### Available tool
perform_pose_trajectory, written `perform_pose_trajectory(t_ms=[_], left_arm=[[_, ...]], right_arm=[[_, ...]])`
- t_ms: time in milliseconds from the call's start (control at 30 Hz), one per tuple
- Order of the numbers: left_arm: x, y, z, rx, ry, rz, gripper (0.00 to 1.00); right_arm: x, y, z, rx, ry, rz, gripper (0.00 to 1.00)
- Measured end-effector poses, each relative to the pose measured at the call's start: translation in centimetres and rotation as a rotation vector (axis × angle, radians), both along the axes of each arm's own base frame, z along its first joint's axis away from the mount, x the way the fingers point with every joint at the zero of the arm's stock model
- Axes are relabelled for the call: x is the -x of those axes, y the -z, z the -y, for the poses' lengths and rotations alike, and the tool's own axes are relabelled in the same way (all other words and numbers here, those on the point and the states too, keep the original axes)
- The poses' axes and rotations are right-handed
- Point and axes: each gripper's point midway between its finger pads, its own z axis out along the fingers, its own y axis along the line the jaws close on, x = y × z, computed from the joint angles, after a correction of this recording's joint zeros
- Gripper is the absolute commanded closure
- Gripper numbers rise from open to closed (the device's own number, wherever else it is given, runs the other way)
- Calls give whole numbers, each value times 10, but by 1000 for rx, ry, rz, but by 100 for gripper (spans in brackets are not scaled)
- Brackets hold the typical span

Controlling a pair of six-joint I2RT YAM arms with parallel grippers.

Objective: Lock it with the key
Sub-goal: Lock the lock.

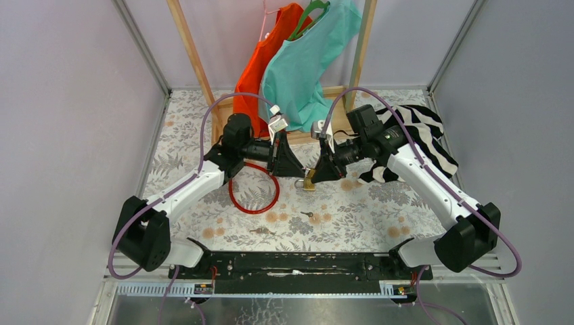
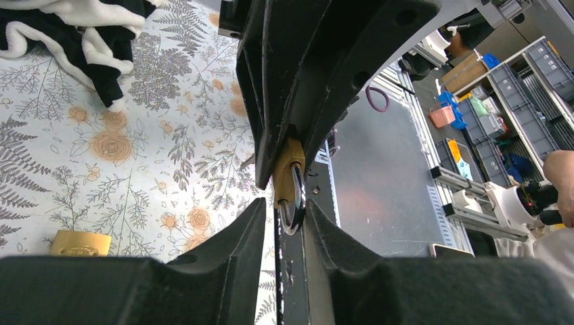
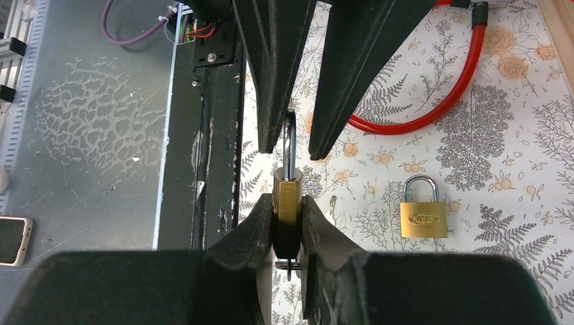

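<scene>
My right gripper (image 3: 287, 198) is shut on the body of a brass padlock (image 3: 287, 203) and holds it above the table, shackle pointing at the left gripper. A key with a ring (image 3: 288, 265) sticks out of the padlock's bottom. My left gripper (image 2: 284, 204) is open, its two fingers on either side of the steel shackle (image 2: 294, 203) with a gap on one side. From above, both grippers, left (image 1: 298, 169) and right (image 1: 314, 176), meet at the padlock (image 1: 309, 180) over the table's middle.
A second brass padlock (image 3: 423, 215) lies on the floral cloth; it also shows in the left wrist view (image 2: 80, 242). Loose keys (image 1: 308, 215) (image 1: 260, 231) lie nearer the bases. A red cable loop (image 1: 254, 189), a striped cloth (image 1: 420, 135) and hanging garments (image 1: 298, 61) stand behind.
</scene>
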Motion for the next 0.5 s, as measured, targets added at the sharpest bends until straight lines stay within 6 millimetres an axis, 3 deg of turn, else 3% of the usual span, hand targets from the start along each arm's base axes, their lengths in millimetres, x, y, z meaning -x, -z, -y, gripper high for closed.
perform_pose_trajectory(t_ms=[267,500], left_arm=[[2,0,2,0,8,4,72],[2,1,2,-2,8,4,85]], right_arm=[[-1,-1,-2,-1,16,-24,97],[-2,0,-4,-3,34,-47,94]])
